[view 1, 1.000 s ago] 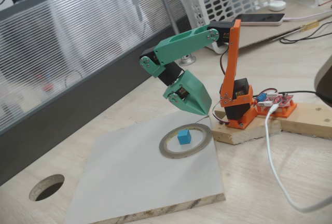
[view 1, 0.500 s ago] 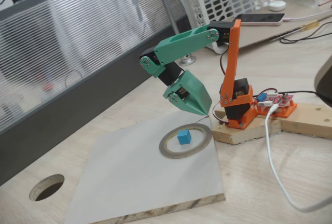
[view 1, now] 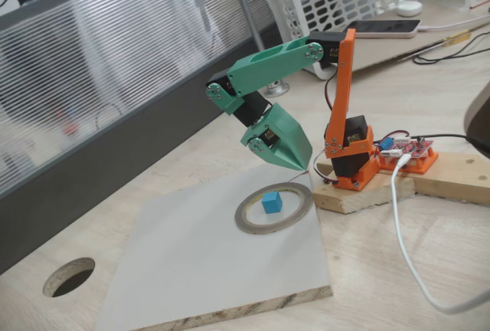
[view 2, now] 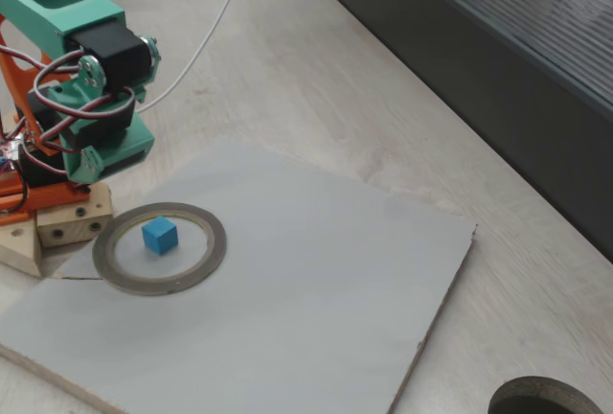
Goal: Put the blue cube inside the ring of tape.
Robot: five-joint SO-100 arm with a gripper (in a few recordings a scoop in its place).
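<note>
The blue cube (view 1: 271, 202) (view 2: 159, 235) rests flat on the board inside the ring of tape (view 1: 242, 219) (view 2: 216, 242), near the ring's middle and touching nothing. My green gripper (view 1: 300, 164) (view 2: 101, 170) hangs above and just behind the ring's far edge, folded back toward the orange arm base. Its jaws form one closed wedge with nothing between them. It stands apart from both cube and ring.
Ring and cube lie on a white board (view 1: 199, 270) (view 2: 316, 270) on the wooden table. A round hole (view 1: 69, 276) (view 2: 546, 400) is cut in the tabletop beyond the board. The arm's wooden base block (view 1: 360, 193) and a white cable (view 1: 406, 247) lie beside the ring.
</note>
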